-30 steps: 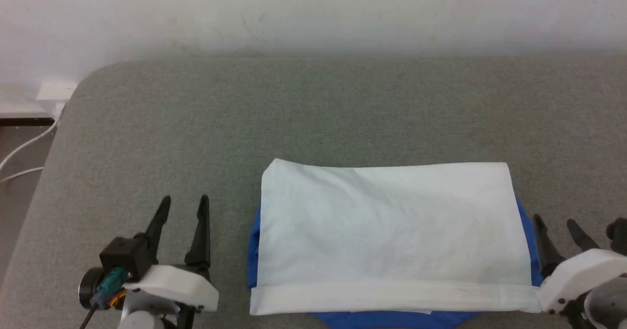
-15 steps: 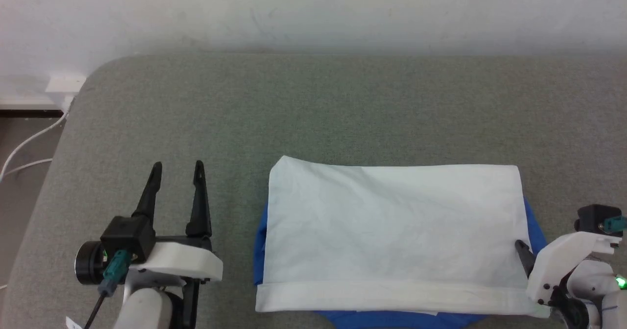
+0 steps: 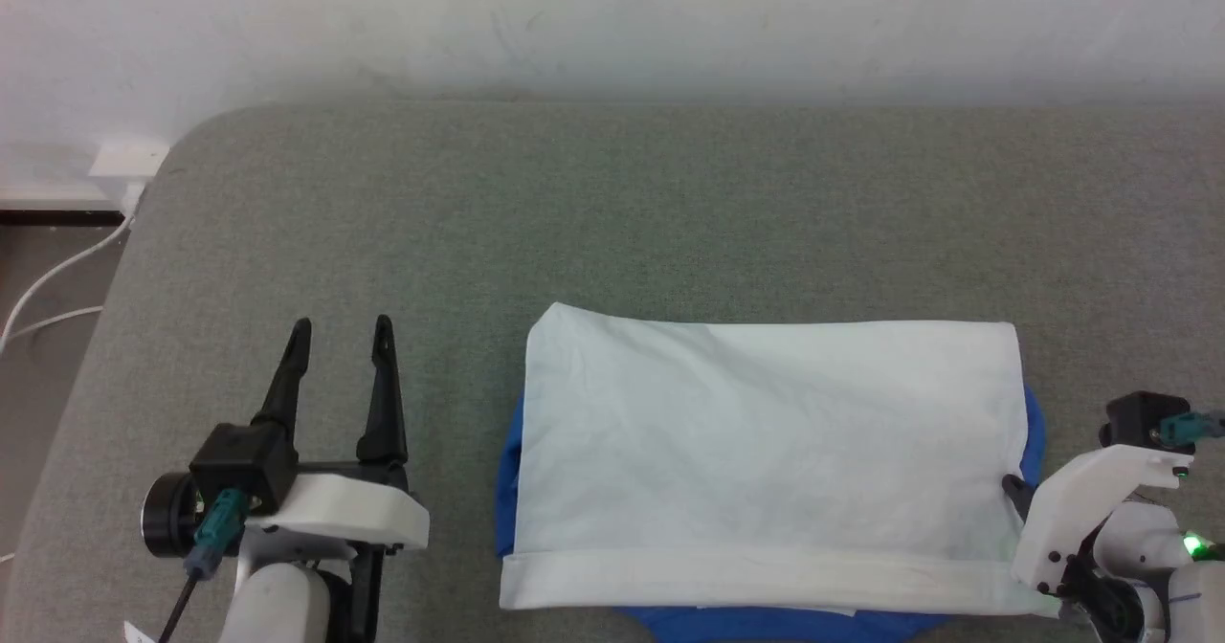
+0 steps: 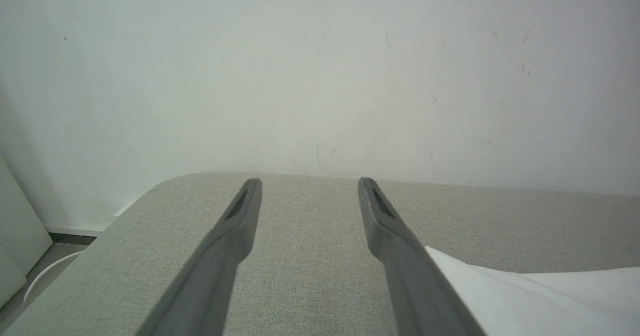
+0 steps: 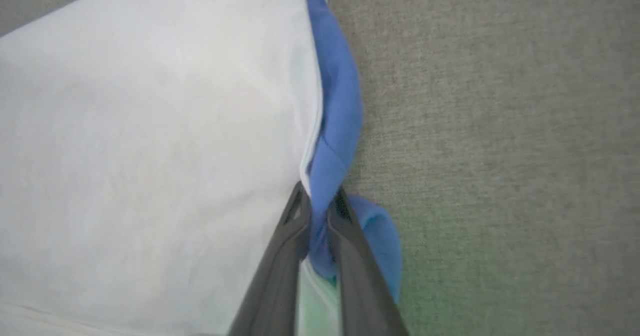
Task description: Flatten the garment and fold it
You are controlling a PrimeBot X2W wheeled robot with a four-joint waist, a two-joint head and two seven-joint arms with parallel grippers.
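Folding judged partly done: garment (image 3: 766,452) laid as flat rectangle. Right gripper (image 5: 320,196) pinched on its blue side edge; left gripper (image 3: 337,329) wide, empty. Cross-fold pending.

A: How's the light?
B: Bright, soft and even, with hardly a shadow on the grey fabric-covered bench (image 3: 670,222).
A: Sharp?
B: The head view is. In the right wrist view the white-and-blue cloth garment (image 5: 150,126) blurs up close, with a green tinge along the bottom. The left wrist view dims leftward.

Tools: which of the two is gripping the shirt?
The right tool, pinched on the shirt at its blue side edge; the left tool stands open, apart from it.
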